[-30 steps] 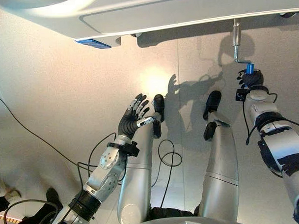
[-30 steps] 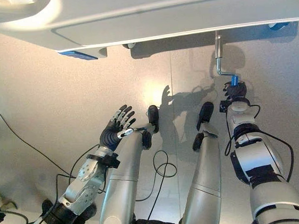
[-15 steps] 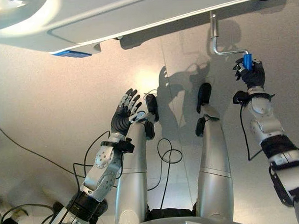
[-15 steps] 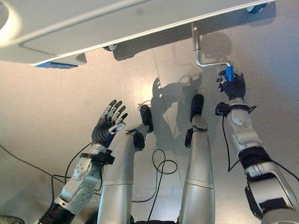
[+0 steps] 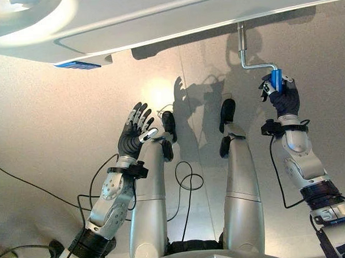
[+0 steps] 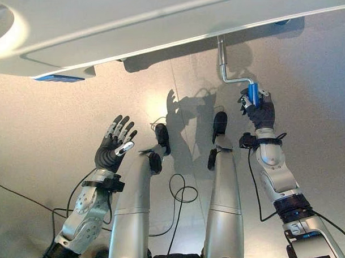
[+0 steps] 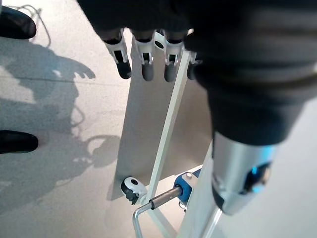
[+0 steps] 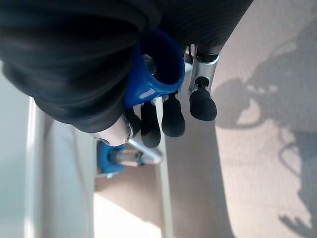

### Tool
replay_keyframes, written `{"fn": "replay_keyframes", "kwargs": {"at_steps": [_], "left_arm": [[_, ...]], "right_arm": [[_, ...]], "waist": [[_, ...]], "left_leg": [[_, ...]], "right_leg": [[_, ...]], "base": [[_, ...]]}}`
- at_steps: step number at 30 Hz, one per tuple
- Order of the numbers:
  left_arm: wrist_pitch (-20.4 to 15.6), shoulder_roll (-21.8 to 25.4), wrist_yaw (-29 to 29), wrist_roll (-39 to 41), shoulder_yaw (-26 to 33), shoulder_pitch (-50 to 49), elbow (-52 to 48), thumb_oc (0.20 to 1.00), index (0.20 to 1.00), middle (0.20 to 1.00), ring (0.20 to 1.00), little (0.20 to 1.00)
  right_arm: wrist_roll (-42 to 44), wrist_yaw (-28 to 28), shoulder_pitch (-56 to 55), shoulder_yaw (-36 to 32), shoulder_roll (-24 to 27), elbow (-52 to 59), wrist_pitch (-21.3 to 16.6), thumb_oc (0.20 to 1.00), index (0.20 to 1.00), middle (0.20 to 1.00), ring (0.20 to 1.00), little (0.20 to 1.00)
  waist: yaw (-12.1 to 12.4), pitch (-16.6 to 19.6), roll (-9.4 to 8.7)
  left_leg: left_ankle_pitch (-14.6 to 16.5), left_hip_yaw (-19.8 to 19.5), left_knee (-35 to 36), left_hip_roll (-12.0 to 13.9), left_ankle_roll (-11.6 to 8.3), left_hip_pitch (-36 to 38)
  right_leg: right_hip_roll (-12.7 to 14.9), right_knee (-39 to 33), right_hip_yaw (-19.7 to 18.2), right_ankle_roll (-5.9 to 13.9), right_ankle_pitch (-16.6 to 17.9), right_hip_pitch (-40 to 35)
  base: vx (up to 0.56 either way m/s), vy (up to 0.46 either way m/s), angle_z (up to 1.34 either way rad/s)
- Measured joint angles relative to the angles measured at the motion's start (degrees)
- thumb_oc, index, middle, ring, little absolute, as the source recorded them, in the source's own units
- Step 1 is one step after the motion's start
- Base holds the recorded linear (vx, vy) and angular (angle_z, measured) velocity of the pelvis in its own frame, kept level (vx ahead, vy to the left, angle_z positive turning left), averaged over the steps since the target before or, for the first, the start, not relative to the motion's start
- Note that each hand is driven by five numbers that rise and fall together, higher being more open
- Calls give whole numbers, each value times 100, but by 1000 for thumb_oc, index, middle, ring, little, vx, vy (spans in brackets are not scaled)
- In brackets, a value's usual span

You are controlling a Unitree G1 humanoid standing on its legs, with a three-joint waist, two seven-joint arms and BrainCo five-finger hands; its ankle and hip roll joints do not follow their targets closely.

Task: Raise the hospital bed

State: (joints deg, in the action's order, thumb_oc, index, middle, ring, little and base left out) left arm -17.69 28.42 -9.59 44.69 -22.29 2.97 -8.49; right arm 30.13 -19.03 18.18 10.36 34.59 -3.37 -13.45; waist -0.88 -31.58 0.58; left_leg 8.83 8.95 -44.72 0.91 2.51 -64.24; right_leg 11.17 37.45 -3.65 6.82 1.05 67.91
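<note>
My right hand (image 5: pixel 283 97) has its fingers curled round the blue crank handle (image 5: pixel 276 79) under the bed's foot end (image 5: pixel 214 14); I want smooth full circles, wrist loose; left hand (image 5: pixel 134 133) hangs spread, idle.

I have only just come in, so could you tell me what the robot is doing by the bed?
The robot stands at the edge of the hospital bed, working its hand crank. Its right hand is curled round the crank's blue handle, which sticks out below the bed frame. The left hand hangs apart over the floor, fingers spread, holding nothing. How far the bed has risen cannot be told.
</note>
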Motion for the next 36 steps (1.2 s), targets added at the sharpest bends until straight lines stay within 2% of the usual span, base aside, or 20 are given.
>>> {"fn": "replay_keyframes", "kwargs": {"at_steps": [5, 11, 18, 26, 31, 36], "left_arm": [[13, 139, 21, 0, -21, -3, -111, 1000, 1000, 1000, 1000, 1000], [73, 365, 128, 3, -126, -18, -145, 1000, 1000, 1000, 1000, 1000], [91, 398, 220, 81, -131, -28, -172, 1000, 1000, 1000, 1000, 1000], [90, 385, 234, 380, -152, -29, -172, 1000, 1000, 1000, 1000, 1000], [90, 353, 235, 391, -279, -25, -171, 1000, 1000, 1000, 1000, 1000], [92, 287, 235, 404, -359, -8, -169, 1000, 1000, 1000, 1000, 1000]], "right_arm": [[275, 199, 4, 198, 30, 150, 15, 200, 200, 200, 200, 200], [621, 236, 306, 858, 66, 185, 38, 200, 200, 200, 200, 200], [739, 228, 620, 1231, -20, 182, 244, 200, 200, 200, 200, 200], [769, 220, 709, 1428, -166, 46, 272, 200, 200, 200, 200, 200], [746, 224, 1125, 1783, -369, -385, 356, 200, 200, 200, 200, 200], [458, 234, 1494, 2052, -591, -1011, 436, 200, 200, 200, 200, 200]], "waist": [[-31, -1, -56], [-135, -1, -78], [-93, 0, -75], [38, 2, -68], [45, 3, -53], [163, -3, -30]], "left_leg": [[19, 5, -23, 6, 32, 12], [54, 2, -111, 52, 10, 41], [96, -29, -192, 89, -63, 59], [100, -51, -246, 101, -100, 89], [88, -66, -270, 115, -117, 88], [81, -89, -296, 123, -135, 93]], "right_leg": [[-1, -69, 1, 17, 32, -60], [-32, 58, 4, -28, 12, -75], [-91, 152, 17, -58, -39, -72], [-96, 278, 36, -122, -76, -68], [-101, 292, 49, -120, -82, -69], [-107, 339, 66, -140, -92, -70]], "base": [[0, 0, 0], [-1, 1, -2], [1, 11, -2], [1, 4, 0], [1, 23, 0], [0, 0, 0]]}}
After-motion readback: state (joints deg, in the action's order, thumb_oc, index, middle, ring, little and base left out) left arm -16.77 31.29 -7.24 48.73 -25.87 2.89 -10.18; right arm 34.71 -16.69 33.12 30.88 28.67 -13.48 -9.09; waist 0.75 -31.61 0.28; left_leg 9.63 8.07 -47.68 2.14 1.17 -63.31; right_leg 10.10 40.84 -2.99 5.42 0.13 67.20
